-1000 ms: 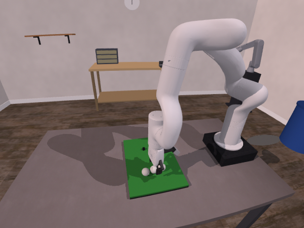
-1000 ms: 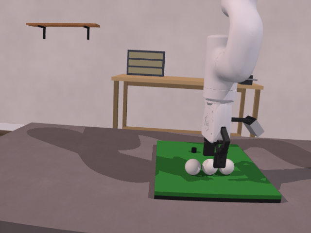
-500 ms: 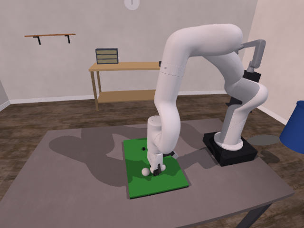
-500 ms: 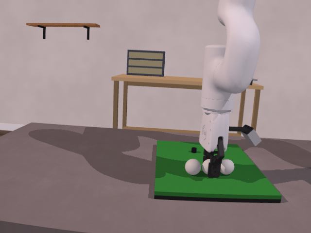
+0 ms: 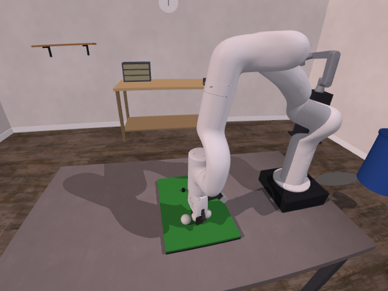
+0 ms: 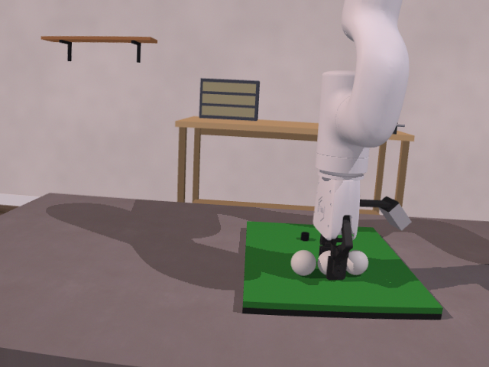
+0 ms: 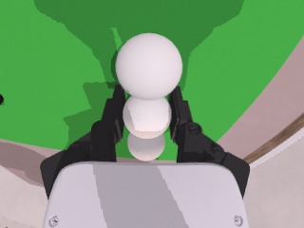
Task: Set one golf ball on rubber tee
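Three white golf balls lie in a row on the green mat. My gripper reaches straight down and is shut on the middle golf ball, which rests on the mat. The left ball and the right ball sit close on either side of it. In the wrist view one ball lies just beyond my fingertips and another lies nearer the palm. The small black rubber tee stands upright near the mat's far edge, behind and left of the balls, and it is empty. It also shows in the top view.
The mat lies on a grey table. My arm's black base stands at the table's right. A wooden side table with a slatted box stands against the far wall. A blue object stands at the right.
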Controlling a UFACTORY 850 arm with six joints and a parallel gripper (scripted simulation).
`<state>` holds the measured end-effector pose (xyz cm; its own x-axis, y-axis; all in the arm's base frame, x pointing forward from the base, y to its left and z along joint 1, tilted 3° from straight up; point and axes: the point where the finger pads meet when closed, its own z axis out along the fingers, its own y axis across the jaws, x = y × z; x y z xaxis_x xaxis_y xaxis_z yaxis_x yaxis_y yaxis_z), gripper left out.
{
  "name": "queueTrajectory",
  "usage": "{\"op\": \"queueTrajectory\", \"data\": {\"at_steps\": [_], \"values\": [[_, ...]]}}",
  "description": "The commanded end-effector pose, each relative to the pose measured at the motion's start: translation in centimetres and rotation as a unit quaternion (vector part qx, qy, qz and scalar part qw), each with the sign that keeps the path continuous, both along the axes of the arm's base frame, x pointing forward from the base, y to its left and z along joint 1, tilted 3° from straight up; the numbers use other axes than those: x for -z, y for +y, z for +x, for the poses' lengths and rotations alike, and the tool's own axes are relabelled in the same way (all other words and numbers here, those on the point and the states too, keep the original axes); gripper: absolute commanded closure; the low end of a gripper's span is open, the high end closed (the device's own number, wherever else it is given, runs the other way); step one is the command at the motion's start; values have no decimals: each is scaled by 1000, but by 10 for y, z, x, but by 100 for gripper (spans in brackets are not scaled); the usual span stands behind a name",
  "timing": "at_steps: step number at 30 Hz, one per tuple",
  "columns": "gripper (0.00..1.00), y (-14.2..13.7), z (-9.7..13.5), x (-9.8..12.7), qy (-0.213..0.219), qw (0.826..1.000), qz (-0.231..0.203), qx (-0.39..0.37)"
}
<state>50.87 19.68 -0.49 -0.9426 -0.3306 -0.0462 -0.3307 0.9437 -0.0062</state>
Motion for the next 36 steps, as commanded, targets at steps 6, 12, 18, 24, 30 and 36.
{"op": "queueTrajectory", "data": {"at_steps": [6,12,18,24,30,36], "values": [[100,0,1,-1,-1,1000,0,0],[100,0,1,-1,-1,1000,0,0],[100,0,-1,-49,-1,1000,0,0],[100,-2,-2,-99,-1,1000,0,0],[100,-75,27,-100,-1,1000,0,0],[100,-142,45,-110,-1,1000,0,0]]}}
